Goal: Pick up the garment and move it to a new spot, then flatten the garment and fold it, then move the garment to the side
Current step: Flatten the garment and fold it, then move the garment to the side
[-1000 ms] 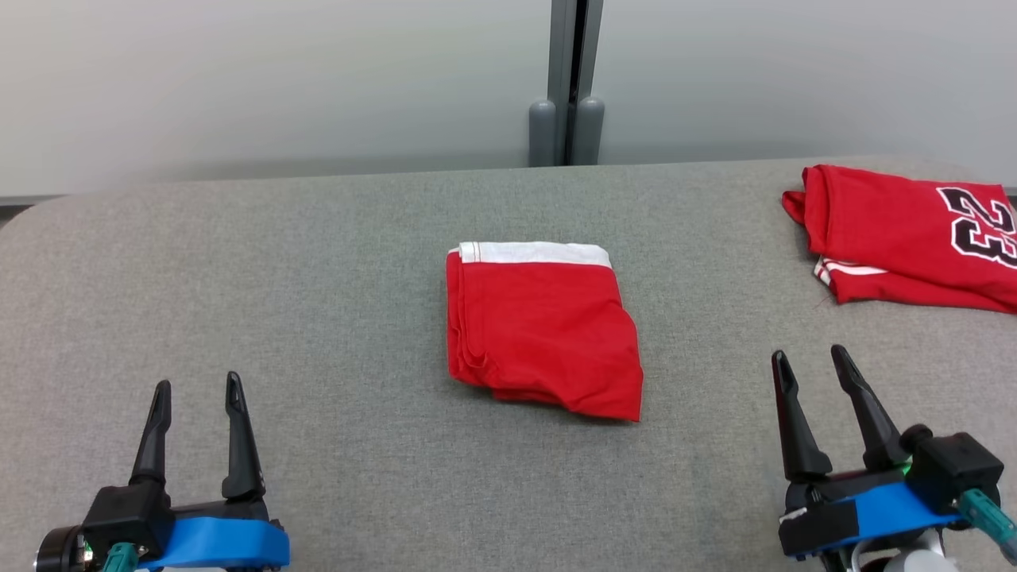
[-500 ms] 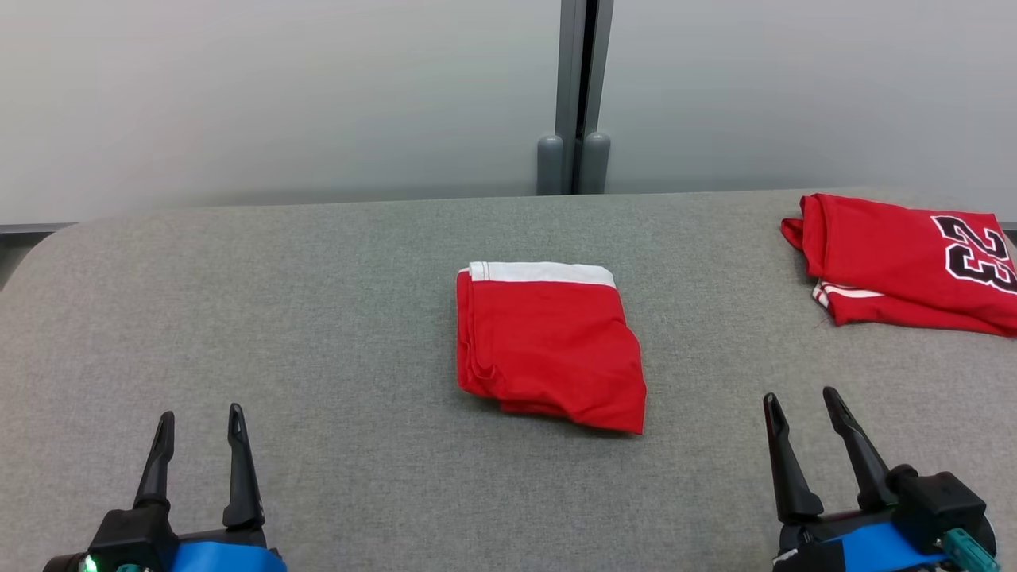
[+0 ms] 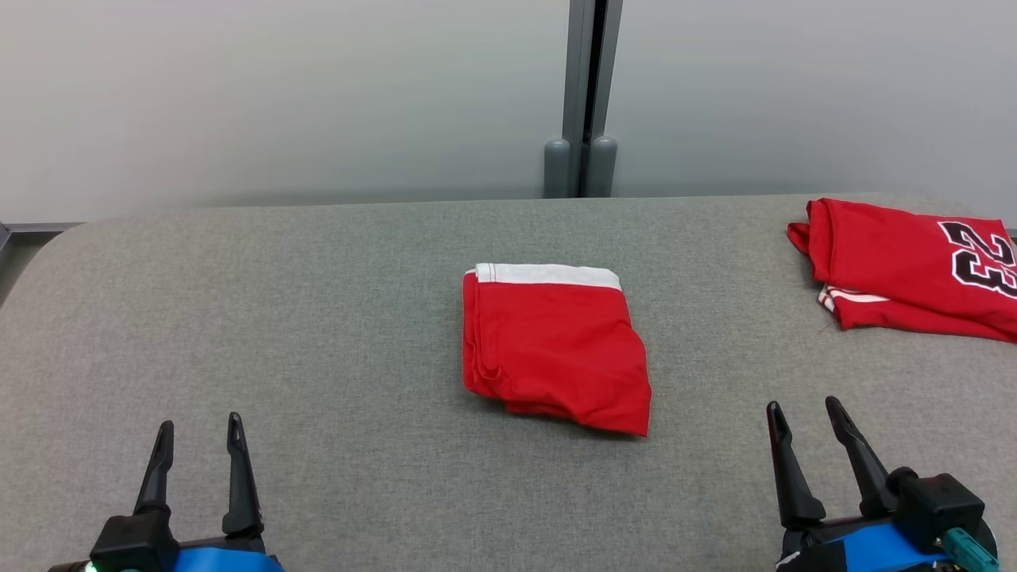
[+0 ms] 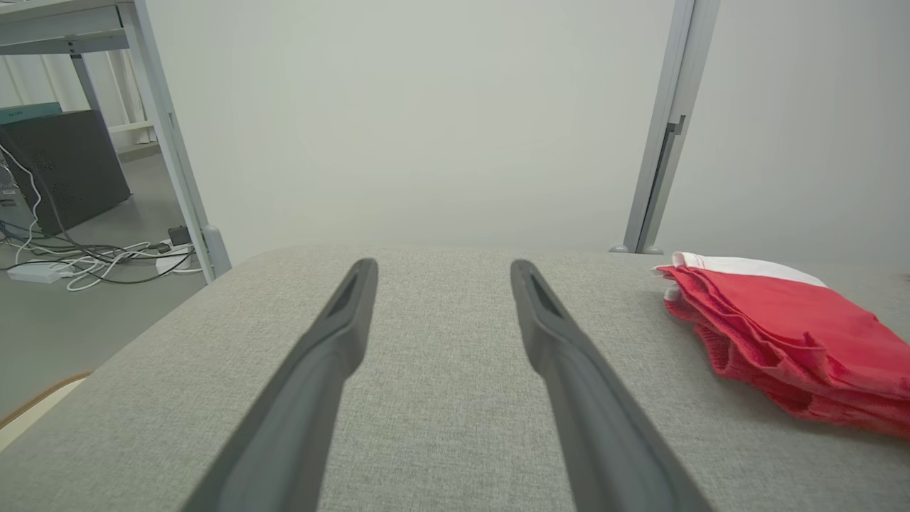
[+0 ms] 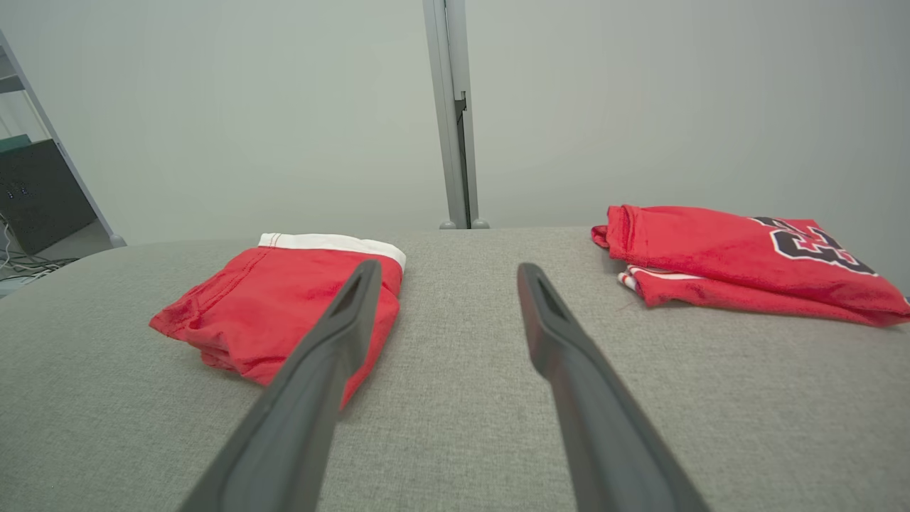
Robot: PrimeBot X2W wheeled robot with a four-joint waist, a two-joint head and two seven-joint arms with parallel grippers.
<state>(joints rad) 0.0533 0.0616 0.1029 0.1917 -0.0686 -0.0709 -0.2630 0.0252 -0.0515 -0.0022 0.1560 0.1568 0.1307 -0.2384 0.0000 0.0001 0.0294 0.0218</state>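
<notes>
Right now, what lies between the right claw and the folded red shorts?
Only bare grey table, seen in the head view, separates the right gripper from the red shorts.

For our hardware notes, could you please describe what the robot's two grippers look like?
The left gripper and right gripper match: two long, slim, dark fingers tapering to pointed tips, each slotted near the tip, on a black block over a blue part. A teal connector sticks out beside the right one; a small green light glows at the left one's base.
</notes>
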